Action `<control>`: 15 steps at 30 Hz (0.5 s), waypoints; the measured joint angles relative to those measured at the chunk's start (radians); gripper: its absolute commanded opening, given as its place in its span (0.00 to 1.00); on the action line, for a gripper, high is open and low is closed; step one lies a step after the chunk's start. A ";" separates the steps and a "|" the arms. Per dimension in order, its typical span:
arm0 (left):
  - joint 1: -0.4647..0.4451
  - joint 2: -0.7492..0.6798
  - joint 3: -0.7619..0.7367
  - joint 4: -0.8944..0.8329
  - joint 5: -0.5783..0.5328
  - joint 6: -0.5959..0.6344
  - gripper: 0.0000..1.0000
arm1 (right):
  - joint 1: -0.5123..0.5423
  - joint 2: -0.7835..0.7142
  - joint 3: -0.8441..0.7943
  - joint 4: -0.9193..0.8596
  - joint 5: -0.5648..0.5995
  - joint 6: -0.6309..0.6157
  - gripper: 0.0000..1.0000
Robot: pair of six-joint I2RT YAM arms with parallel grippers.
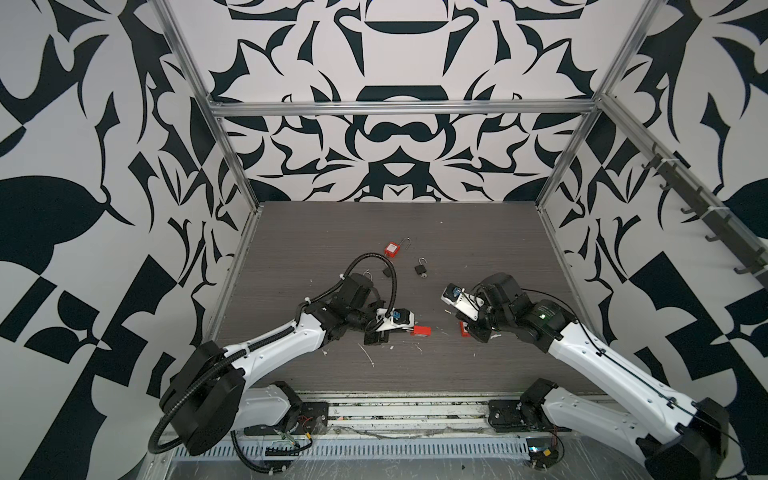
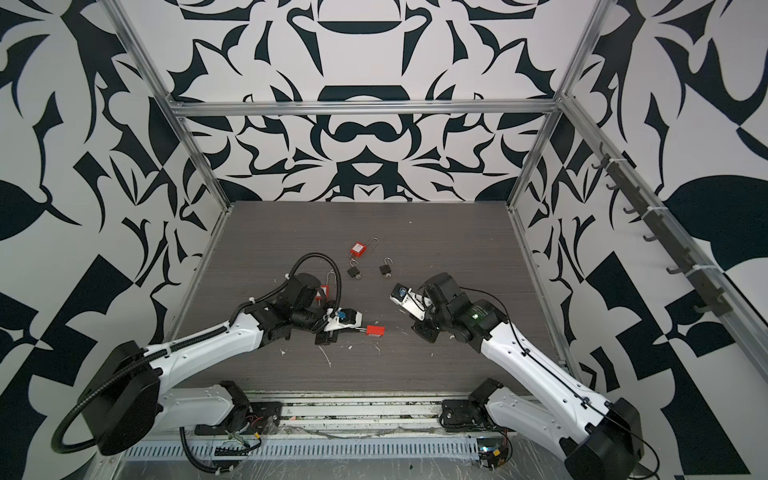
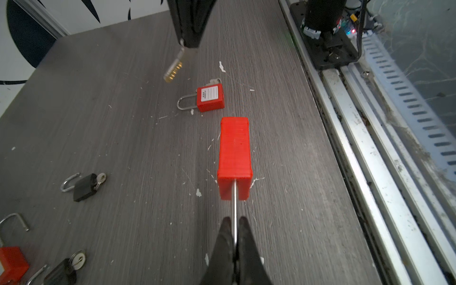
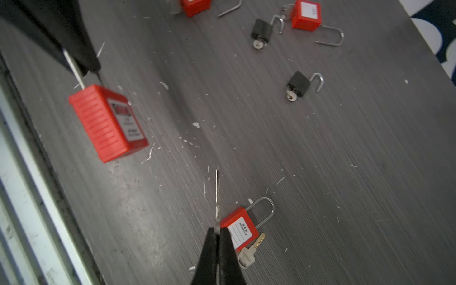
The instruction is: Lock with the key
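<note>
In both top views: grey wood-grain table (image 1: 457,232), white-flecked, ringed by black-and-white patterned walls (image 1: 415,145). The red padlock (image 1: 421,331) sits at 5 o'clock from centre, with the key (image 1: 448,311) at 2 o'clock of it.
Left wrist: left gripper (image 3: 235,220) pinches the padlock's shackle.
Right wrist: right gripper (image 4: 217,229) pinches the key.

Right end effector (image 4: 217,231) pinches a key (image 4: 217,192); left end effector (image 4: 85,67) grips a red padlock (image 4: 106,123) by its shackle

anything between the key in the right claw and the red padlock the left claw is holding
Nothing visible: open air between the key and the held red padlock. A second red padlock lies on the table beside the right claw.
</note>
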 measured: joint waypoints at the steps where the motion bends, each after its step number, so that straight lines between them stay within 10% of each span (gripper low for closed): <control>1: 0.000 0.018 0.004 0.002 -0.007 0.013 0.00 | 0.000 0.006 -0.002 0.007 0.024 0.044 0.00; 15: -0.009 0.056 0.009 0.081 -0.064 0.171 0.00 | 0.152 0.184 0.013 0.074 0.325 0.567 0.00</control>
